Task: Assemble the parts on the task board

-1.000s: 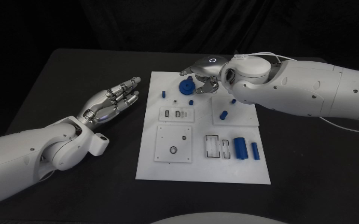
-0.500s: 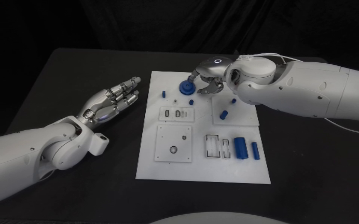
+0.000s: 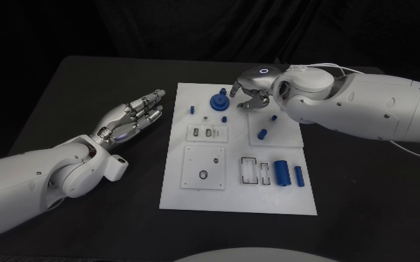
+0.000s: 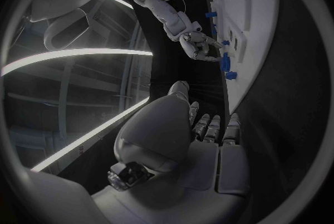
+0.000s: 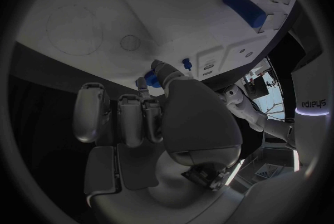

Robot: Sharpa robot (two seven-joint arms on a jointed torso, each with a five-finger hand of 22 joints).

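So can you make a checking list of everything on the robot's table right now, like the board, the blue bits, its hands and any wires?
Surface: black table, dark cloth behind it.
Task board: white task board lies flat mid-table.
Parts: blue round part stands at the board's far end; small blue peg beside it; blue cylinder and slimmer blue bar lie at the near right.
Clutter: nothing seen.
Left hand: left hand open, fingers straight, left of the board, holding nothing.
Right hand: right hand fingers curled, just right of the round part; cannot tell whether it touches or holds anything.
Cables: white cable on the right arm.
Surroundings: dark.
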